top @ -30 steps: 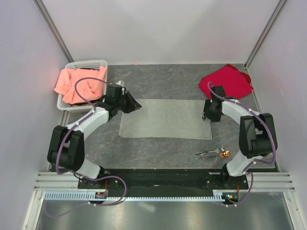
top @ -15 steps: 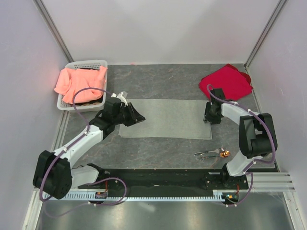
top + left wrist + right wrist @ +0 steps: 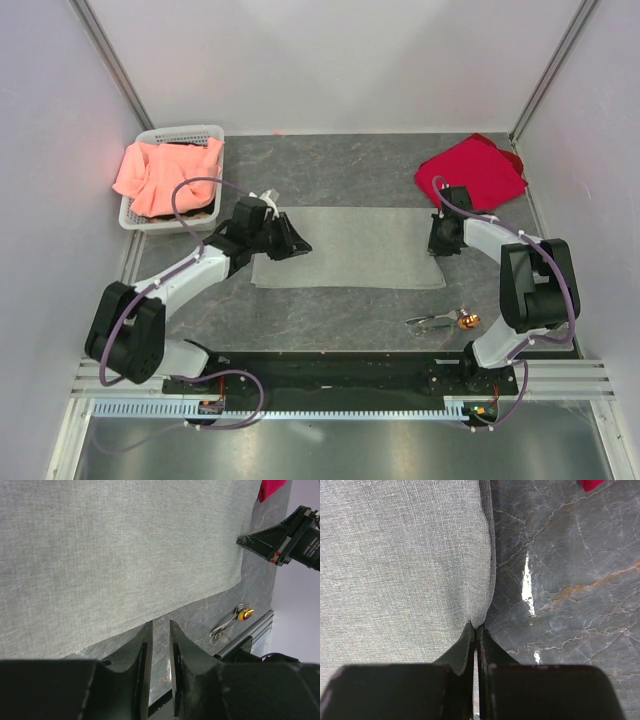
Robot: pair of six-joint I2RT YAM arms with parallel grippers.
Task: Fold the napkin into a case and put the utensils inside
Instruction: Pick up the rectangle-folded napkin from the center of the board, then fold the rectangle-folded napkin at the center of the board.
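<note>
The grey-green napkin [image 3: 345, 248] lies flat and unfolded in the middle of the table. My right gripper [image 3: 438, 246] is at its right edge. In the right wrist view the jaws [image 3: 477, 626] are shut on that hem, and the napkin [image 3: 405, 555] puckers up into them. My left gripper [image 3: 302, 244] hovers over the napkin's left part. Its jaws [image 3: 160, 627] stand narrowly open with only table showing between them, beside the napkin [image 3: 125, 555]. The utensils [image 3: 445, 321], silvery with an orange-brown end, lie near the front right, and the utensils [image 3: 232, 622] also show in the left wrist view.
A red cloth [image 3: 470, 168] is bunched at the back right, just behind my right arm. A white basket [image 3: 212, 132] holding a salmon-orange cloth [image 3: 165, 172] stands at the back left. Walls close in the table on three sides.
My right gripper has closed on the napkin's right edge. My left arm has moved a little right and frontward over the napkin's left part.
</note>
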